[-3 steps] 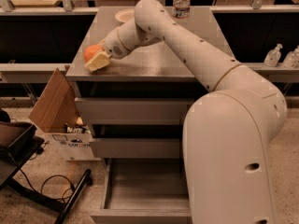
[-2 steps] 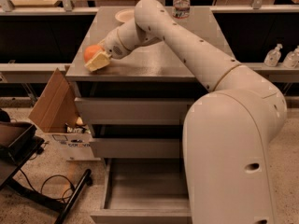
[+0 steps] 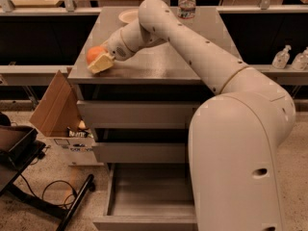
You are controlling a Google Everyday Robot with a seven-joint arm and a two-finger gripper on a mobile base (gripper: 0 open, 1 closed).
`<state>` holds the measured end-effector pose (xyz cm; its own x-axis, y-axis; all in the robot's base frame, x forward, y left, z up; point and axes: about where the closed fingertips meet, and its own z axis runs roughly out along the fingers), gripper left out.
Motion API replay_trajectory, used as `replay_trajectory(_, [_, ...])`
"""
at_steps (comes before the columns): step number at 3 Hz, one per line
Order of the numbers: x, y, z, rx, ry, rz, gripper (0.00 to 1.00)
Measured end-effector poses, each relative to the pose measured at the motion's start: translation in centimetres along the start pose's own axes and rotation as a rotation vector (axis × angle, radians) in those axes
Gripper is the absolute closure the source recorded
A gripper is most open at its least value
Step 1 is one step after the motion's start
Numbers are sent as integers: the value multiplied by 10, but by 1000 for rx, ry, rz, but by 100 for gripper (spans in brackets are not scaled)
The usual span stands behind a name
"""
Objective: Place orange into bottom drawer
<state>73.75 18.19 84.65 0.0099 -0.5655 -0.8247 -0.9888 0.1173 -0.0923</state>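
Showed next to nothing moved since a second earlier: same arm pose, same spot for the orange point(image 3: 93, 53) at the near left corner of the cabinet top point(image 3: 163, 64).

Held the gripper point(image 3: 96, 59) at that corner, closed about the orange as far as could be judged, with one cream finger point(image 3: 101, 64) pressed against the fruit's near side and the other hidden behind it. Could not tell whether the orange was resting on the top or lifted just clear of it.

Judged as an early stage: grasp apparently made, carrying not yet begun. Found the bottom drawer point(image 3: 149, 189) already pulled out, its grey tray bare and open to the camera, well below the orange and further right, partly covered by the robot's own body. Left still to do: lift off the top, swing out past the cabinet's front edge, lower past the two shut drawers above, release into the tray.

Looked small, round and smooth, bright orange with a paler highlight on top, roughly half of it masked by the finger. Stood well apart from the bowl point(image 3: 129, 16) and the bottle point(image 3: 186, 4) at the far edge of the top.
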Motion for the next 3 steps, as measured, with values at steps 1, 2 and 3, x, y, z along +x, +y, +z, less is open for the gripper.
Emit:
replay_trajectory(1, [-34,-9,-20,43,42,-54,100])
replay_trajectory(2, [-97,-25,-56,122,130,-158,100])
replay_trajectory(3, [-130,-37,-85,185,148,-211,100])
